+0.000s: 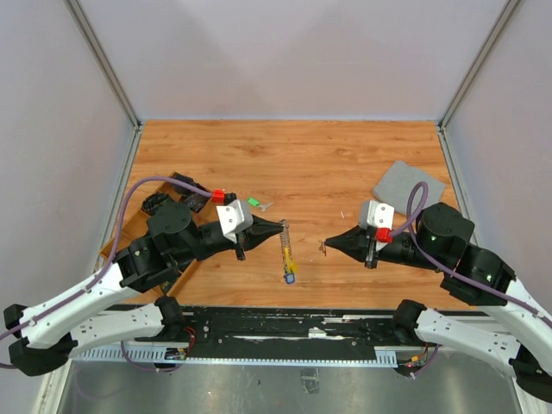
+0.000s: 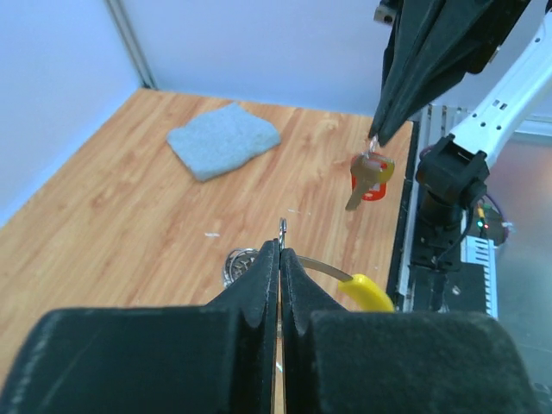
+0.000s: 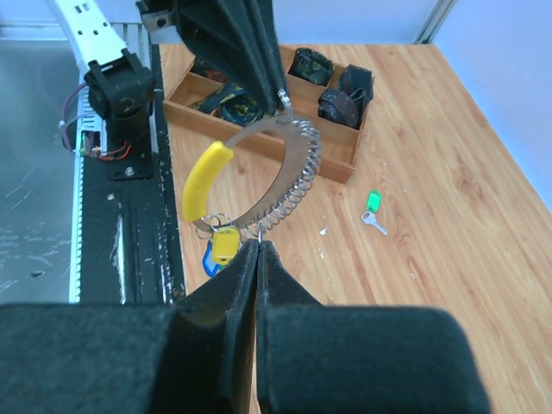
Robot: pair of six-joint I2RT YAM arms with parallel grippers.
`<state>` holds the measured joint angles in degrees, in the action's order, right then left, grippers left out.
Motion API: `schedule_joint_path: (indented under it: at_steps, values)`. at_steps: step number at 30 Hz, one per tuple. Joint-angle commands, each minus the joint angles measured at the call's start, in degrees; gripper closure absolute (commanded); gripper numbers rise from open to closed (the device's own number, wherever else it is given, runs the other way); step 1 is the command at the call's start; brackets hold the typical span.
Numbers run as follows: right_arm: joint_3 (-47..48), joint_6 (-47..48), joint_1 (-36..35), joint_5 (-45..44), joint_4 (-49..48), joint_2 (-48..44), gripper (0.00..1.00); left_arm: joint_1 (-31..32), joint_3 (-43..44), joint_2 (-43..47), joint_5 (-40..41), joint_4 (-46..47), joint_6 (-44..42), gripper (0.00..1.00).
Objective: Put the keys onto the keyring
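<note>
Left hand [image 1: 282,226] clamps the keyring [image 1: 286,253], right hand [image 1: 329,246] pinches a red-headed key [image 2: 369,178]; I reckon threading is next, needing its hole aligned with the ring.

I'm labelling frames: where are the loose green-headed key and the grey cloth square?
Small green-headed metal key [image 3: 373,202]: right wrist view, on its green head.
Grey cloth square [image 2: 222,138]: left wrist view, on its middle.

View from my remote station: wood-grain surface [image 1: 345,164], enclosed behind and on both sides by plain pale walls [image 1: 285,52]; metal posts [image 1: 104,60] rise at its far corners; black rail [image 1: 259,323] along its near edge. Lighting even.
</note>
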<state>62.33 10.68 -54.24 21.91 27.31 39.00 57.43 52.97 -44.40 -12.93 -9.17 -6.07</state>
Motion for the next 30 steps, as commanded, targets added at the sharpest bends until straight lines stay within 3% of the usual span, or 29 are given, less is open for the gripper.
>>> schedule_joint_path:
  at_steps: [1,9,17,24,30]
  values:
    - [3.8,2.06,0.71,2.61,6.01,0.29,0.99,3.83,4.78,-1.11,7.09,2.86,-8.67,1.0]
    - [6.35,6.95,0.71,3.58,8.36,0.75,0.99,7.58,4.39,-1.64,14.89,6.1,-18.22,0.99]
    - [-0.57,7.58,0.71,3.83,-3.68,-1.9,0.99,11.97,2.65,-2.13,21.71,10.38,-25.83,1.0]
    - [-6.2,7.47,0.71,3.75,-14.62,-3.81,0.99,21.62,1.44,-3.51,33.57,13.06,-34.22,0.99]
    - [-6.85,7.47,0.71,5.12,-17.6,-4.53,0.99,25.47,0.48,-4.66,37.89,15.69,-37.47,1.0]
